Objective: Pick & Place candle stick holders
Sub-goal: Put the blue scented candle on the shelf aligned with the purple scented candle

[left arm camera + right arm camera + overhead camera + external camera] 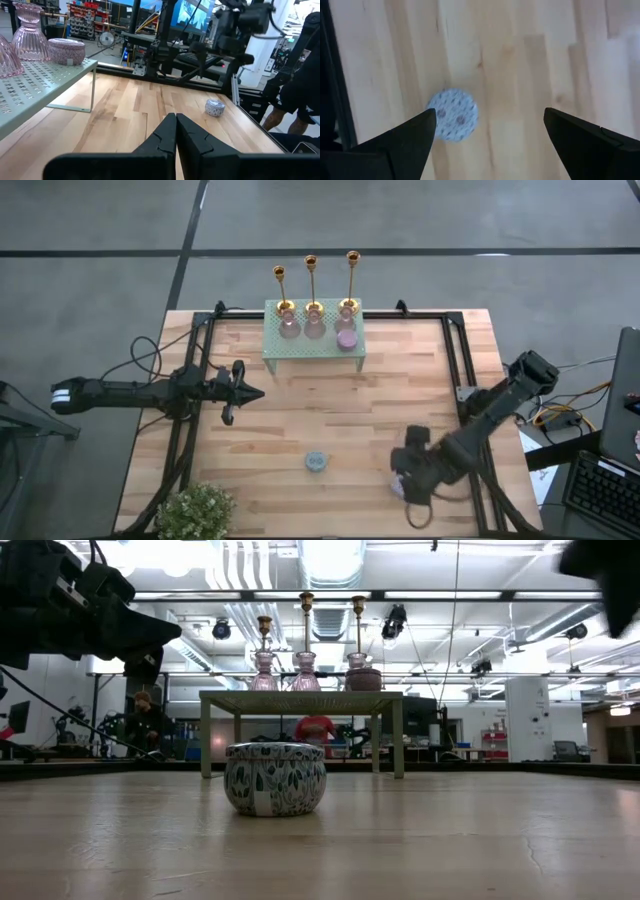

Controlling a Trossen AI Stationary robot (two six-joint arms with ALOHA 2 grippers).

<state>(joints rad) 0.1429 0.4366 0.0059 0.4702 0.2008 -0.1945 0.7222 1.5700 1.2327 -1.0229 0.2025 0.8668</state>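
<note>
Three gold candle stick holders (311, 280) (306, 625) stand upright on their round bases at the far edge of a small green perforated stand (300, 356). Three pink glass vases (289, 327) and a pink lidded jar (347, 338) stand in front of them. A blue-and-white round tin (317, 462) (452, 115) sits on the table near the front. My right gripper (408, 480) (487, 120) hangs open above the table to the right of the tin, pointing steeply down. My left gripper (250, 393) (176, 127) is shut, level, at the table's left, with nothing in it.
A potted plant (195, 510) stands at the near left corner. Black frame rails (465, 360) run along the table's sides. The green stand's legs (207, 735) rest on the far middle of the table. A person (295, 95) stands beyond the front edge.
</note>
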